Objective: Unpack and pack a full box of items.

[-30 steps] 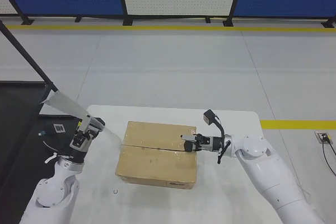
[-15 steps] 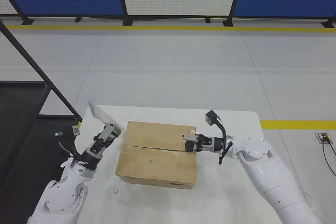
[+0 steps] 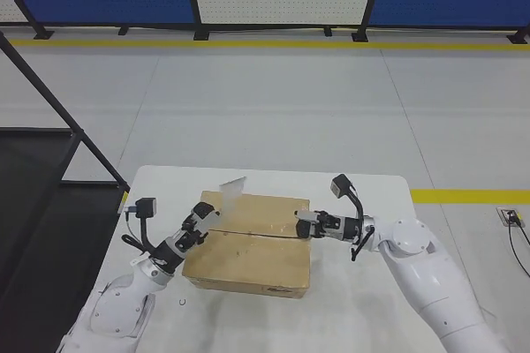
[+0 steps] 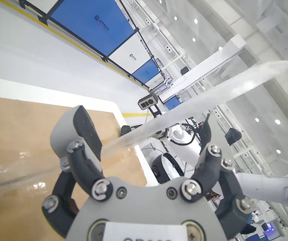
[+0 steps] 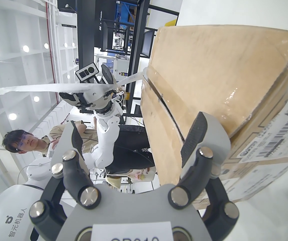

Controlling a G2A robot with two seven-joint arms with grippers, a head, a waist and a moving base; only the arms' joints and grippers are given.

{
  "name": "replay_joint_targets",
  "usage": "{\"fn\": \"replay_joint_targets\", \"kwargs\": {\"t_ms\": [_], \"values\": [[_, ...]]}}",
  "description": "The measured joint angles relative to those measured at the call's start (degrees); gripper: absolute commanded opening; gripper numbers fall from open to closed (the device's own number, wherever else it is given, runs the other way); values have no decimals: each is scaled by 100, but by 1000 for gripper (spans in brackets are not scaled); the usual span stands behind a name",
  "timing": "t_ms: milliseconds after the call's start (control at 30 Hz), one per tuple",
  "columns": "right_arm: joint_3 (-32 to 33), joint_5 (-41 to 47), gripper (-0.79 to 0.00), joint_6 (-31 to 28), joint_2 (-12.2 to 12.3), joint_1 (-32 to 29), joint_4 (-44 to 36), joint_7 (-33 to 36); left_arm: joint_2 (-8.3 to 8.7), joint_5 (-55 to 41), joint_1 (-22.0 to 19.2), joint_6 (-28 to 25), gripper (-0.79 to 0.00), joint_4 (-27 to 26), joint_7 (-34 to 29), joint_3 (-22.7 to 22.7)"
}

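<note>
While the top view shows the white table (image 3: 362, 190) bearing the closed cardboard box (image 3: 247, 256), seam running arm to arm, the right wrist view adds its end's barcode label (image 5: 271, 144), a loose tape strip (image 3: 232, 191) slants up between the wide jaws of the left gripper (image 3: 201, 218), and the right gripper (image 3: 302, 225) gapes empty at the opposite end.

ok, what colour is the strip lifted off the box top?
Translucent white, almost clear: the tape strip shows best in the left wrist view, above the brown box.
</note>
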Motion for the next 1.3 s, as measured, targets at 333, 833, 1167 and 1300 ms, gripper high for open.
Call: {"fn": "replay_joint_targets", "kwargs": {"t_ms": [333,833,1167,1300], "values": [[291,6,0,-82,116,-245,-245,67,-55,206,-265,115,0,271,10,321],[1069,32,0,-569,429,-953,-908,684,-100,208,-419,97,0,494,52,470],[1717,-260,0,-1245,686,-1892,-1674,533,-120,130,-494,88,0,521,31,501],[1694,-316,0,-1233,687,-1931,-1745,539,-120,110,-483,80,0,484,22,476]]}}
